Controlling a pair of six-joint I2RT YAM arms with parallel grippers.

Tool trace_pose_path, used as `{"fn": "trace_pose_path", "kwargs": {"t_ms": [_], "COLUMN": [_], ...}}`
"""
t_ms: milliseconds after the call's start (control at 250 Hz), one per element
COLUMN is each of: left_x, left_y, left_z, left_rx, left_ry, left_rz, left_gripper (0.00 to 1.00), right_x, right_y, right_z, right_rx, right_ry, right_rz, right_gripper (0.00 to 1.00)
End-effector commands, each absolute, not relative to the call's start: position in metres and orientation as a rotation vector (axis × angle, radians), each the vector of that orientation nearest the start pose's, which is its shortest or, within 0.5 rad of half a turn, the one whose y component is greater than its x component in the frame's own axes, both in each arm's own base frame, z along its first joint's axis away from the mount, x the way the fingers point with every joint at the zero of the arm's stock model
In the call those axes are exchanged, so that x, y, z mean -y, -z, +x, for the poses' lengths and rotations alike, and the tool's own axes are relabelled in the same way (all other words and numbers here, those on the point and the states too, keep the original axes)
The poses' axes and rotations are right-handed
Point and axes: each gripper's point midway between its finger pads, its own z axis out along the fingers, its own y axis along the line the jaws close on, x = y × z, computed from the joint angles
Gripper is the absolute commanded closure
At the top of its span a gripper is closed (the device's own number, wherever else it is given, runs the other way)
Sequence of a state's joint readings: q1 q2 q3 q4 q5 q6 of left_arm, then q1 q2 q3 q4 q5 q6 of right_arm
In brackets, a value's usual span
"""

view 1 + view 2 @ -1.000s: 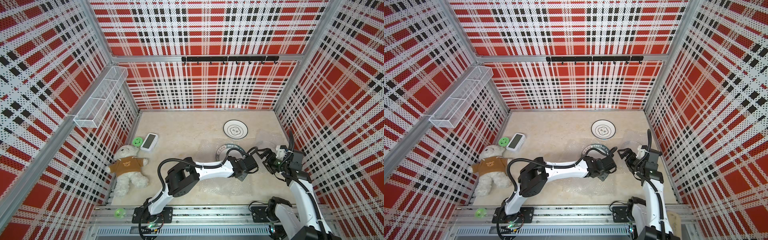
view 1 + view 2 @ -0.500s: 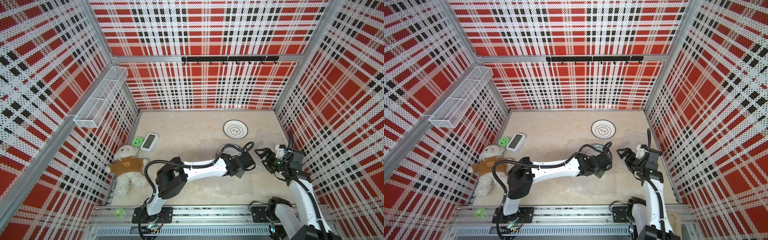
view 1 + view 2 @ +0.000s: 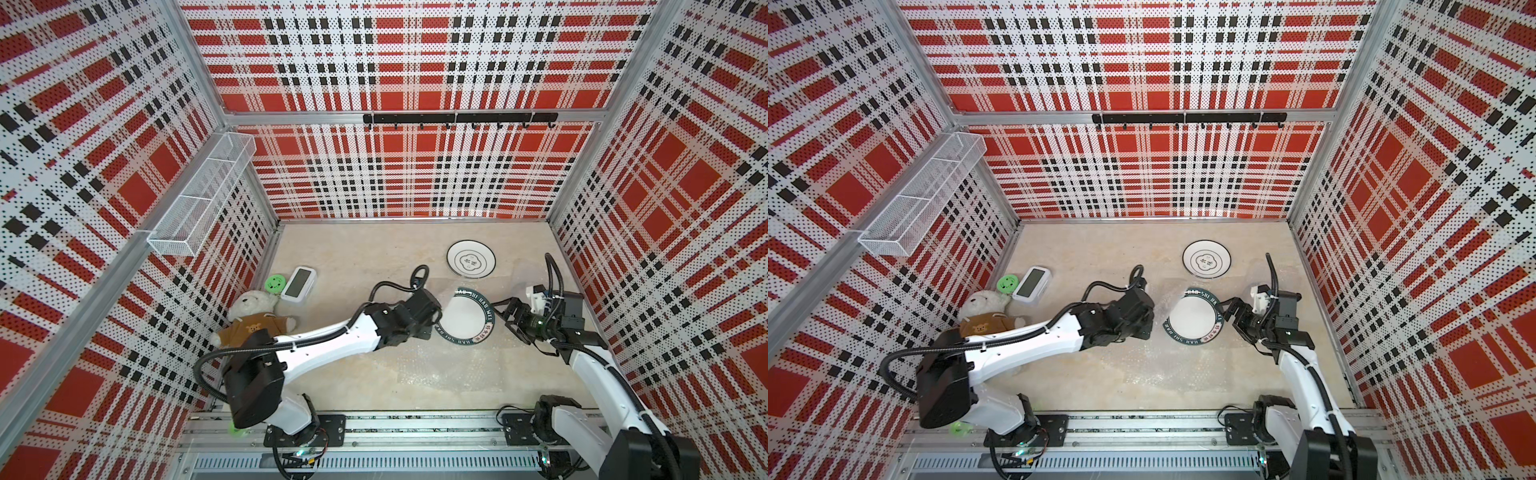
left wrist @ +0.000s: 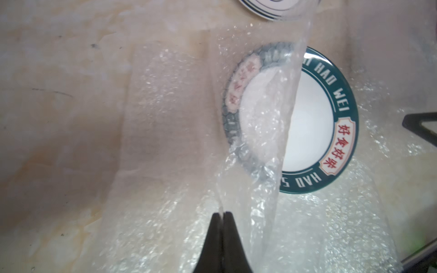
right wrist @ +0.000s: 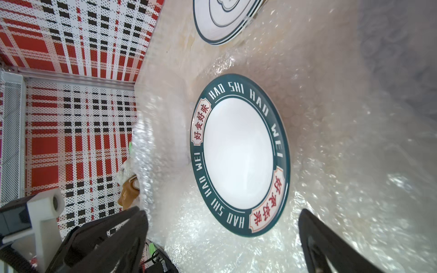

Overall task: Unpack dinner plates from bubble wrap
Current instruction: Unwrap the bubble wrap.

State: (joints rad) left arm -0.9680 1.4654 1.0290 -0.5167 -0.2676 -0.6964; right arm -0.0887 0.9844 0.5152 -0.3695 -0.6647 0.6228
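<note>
A pale beige marbled counter (image 3: pixel 365 257) sits inside a red, white and black plaid enclosure. The task looks partly done.

The largest task item is a clear, whitish sheet of small-bubble plastic film, the bubble wrap (image 3: pixel 419 374), spread on the counter. On it lies a round white ceramic dinner plate with a wide dark teal lettered band (image 3: pixel 467 318), the landmark for everything here. One flap of the wrap is lifted and stands over the lettered plate on the side nearer the left arm. In the left wrist view this film (image 4: pixel 260 132) veils roughly half of the plate (image 4: pixel 314 118), and the other half is bare. The plate rests on its wrap, so pulling the flap clear and taking the plate off the sheet appears to be what is left.

On the far side of the lettered plate from the robot, apart from it, a second round white plate with thin black ring outlines (image 3: pixel 471 259) lies with no film over it, seemingly already unpacked. Whether it is one plate or a stack cannot be told. No other wrapped plate shows.

The left hand (image 4: pixel 222 215) is beside the lettered plate, its two black fingers pressed together, pinching the lifted flap of bubble wrap. The right hand (image 5: pixel 222 214) is on the opposite side of the lettered plate, near its rim, fingers spread wide, holding nothing and not touching the plate.
</note>
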Motion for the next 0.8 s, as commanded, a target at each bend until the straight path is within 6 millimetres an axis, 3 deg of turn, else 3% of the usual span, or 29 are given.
{"fn": "trace_pose_path", "kwargs": {"t_ms": [0,136,404,552,680,796], "left_x": [0.262,0.222,0.136,0.11,0.104,0.097], "left_y": [-0.122,-0.101,-0.076,-0.062,-0.061,-0.086], "left_z": [0.258,0.259,0.258,0.25,0.247,0.25], "left_rx": [-2.52,-2.557,-2.566,-2.571,-2.547,-2.461], "left_ry": [0.439,0.431,0.364,0.356,0.419,0.427], "left_rz": [0.055,-0.08,-0.333,-0.441,-0.499,-0.503], "left_gripper": [1.0,1.0,1.0,1.0,1.0,0.79], "right_x": [-0.085,-0.099,-0.128,-0.147,-0.156,-0.158], "right_y": [-0.119,-0.105,-0.103,-0.094,-0.088,-0.081], "right_z": [0.283,0.285,0.29,0.293,0.3,0.307], "right_rx": [-2.338,-2.402,-2.416,-2.452,-2.461,-2.474], "right_ry": [-1.016,-0.998,-1.034,-1.041,-1.045,-1.041], "right_rz": [0.501,0.454,0.379,0.322,0.282,0.275], "right_gripper": [0.0,0.0,0.0,0.0,0.0,0.0]}}
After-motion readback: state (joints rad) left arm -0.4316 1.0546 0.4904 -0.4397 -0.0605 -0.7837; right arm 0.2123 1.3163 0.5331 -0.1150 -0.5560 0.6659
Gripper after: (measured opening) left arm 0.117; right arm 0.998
